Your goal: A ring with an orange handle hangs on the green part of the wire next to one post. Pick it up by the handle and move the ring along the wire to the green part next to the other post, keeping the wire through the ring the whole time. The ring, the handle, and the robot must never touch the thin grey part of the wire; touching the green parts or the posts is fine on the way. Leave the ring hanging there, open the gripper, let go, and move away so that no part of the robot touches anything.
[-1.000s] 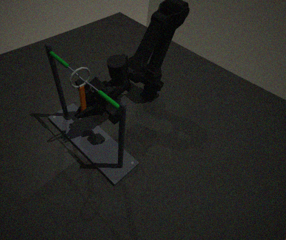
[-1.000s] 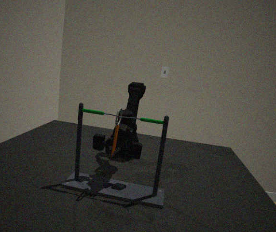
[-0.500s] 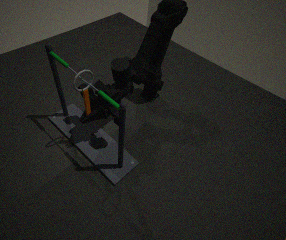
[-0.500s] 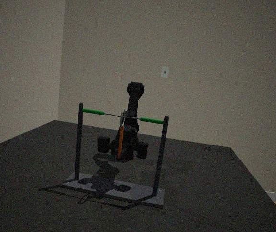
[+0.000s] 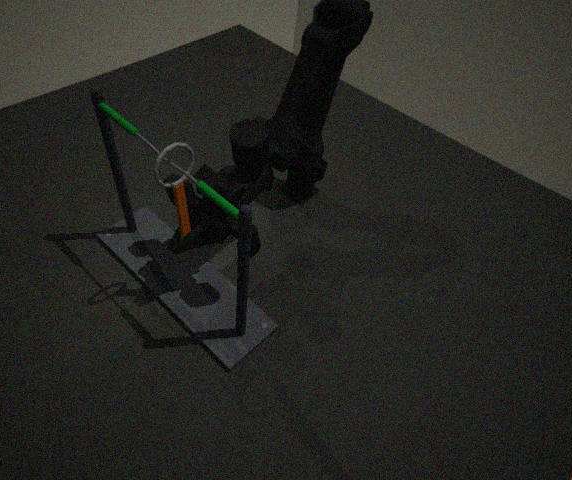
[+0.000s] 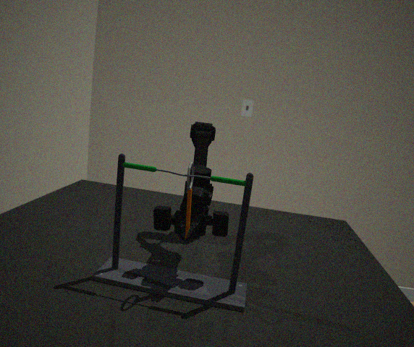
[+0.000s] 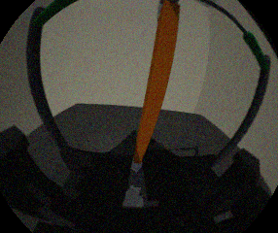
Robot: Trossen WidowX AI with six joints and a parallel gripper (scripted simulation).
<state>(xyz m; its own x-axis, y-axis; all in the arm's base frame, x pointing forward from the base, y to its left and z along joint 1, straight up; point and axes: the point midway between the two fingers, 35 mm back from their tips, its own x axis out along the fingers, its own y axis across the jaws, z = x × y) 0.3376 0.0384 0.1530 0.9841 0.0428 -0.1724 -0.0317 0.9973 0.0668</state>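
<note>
The pale ring [image 5: 157, 167] [image 6: 189, 182] is around the thin grey wire [image 5: 147, 142] [image 6: 169, 172], between the green part [image 5: 118, 118] [image 6: 140, 166] at the left post and the green part [image 5: 216, 197] [image 6: 227, 181] at the right post. The wire passes through the ring; whether they touch I cannot tell. The orange handle [image 5: 183, 209] [image 6: 189, 209] [image 7: 160, 68] points down from the ring, nearly upright. My gripper [image 5: 185, 237] [image 6: 186, 237] [image 7: 138, 133] is shut on the handle's lower end, below the wire. The dark fingertips are hard to make out.
The left post [image 5: 115, 165] [image 6: 118, 212] and right post [image 5: 243, 279] [image 6: 241, 231] rise from a grey base plate [image 5: 229, 351] [image 6: 218, 283] on either side of my gripper. The arm reaches in from behind the wire. Shadows fall across the plate.
</note>
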